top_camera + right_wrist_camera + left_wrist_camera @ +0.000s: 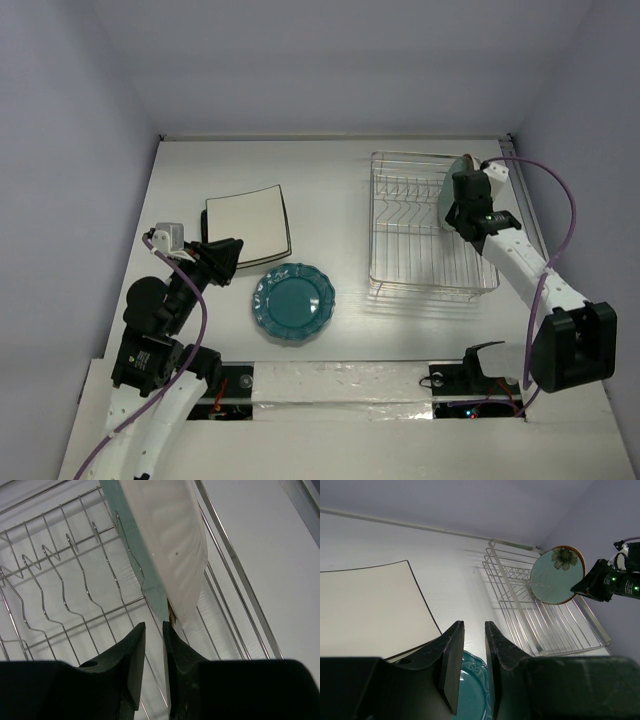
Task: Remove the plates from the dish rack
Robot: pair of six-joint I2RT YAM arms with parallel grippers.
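Observation:
The round brown-rimmed petal-patterned plate [455,185] stands on edge at the back right of the dish rack [425,268]. My right gripper [466,212] is over it. In the right wrist view its jaws [153,626] stand a narrow gap apart with nothing between them, and the plate's rim [170,545] ends just past the right fingertip. The teal scalloped plate [293,302] lies flat on the table. The square cream plates [247,227] are stacked behind it. My left gripper [232,258] hovers between them, narrowly open and empty [474,625]. The dark square patterned plate is not in view.
The rest of the rack holds only bare wire tines [60,575]. The left wrist view shows the rack [555,630], the standing plate [556,575] and my right gripper [600,580] beside it. Walls enclose the table at the back and both sides.

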